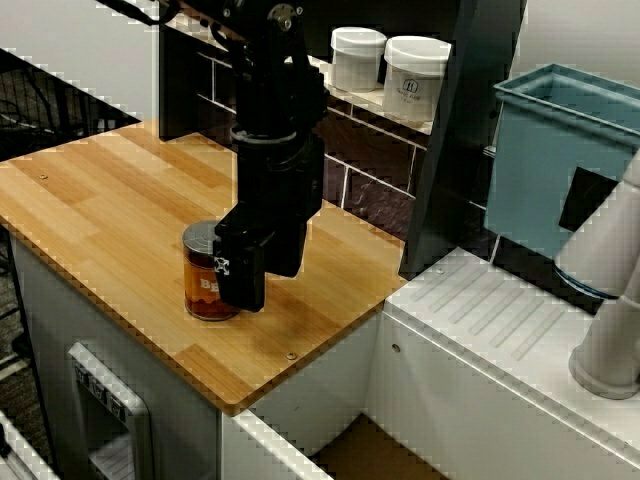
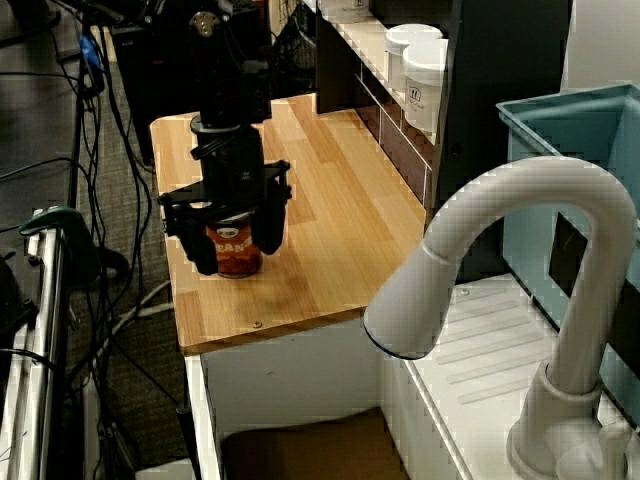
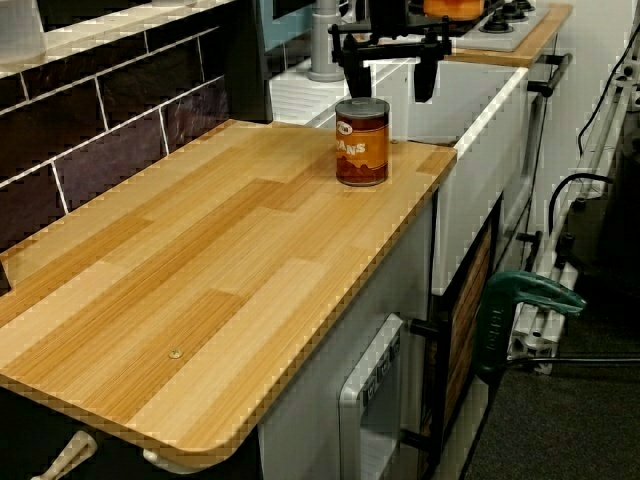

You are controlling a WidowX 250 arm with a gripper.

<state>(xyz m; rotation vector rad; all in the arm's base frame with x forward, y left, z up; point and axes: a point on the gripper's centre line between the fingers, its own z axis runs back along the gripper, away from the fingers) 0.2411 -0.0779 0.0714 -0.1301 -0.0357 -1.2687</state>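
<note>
Wooden bench stretches from us to the jaws, which stand apart with the upright orange-labelled can in front of them, not between them; we cannot tell whether either touches it. We judge this not yet the point of grip: closing would call for the can centred between the jaws and the fingers low on its wall.

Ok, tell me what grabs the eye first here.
The black gripper, fingers spread, sits at a beans can near the edge of the wooden counter. Behind it, two white jars stand on a shelf. A white faucet arches over the sink side.
</note>
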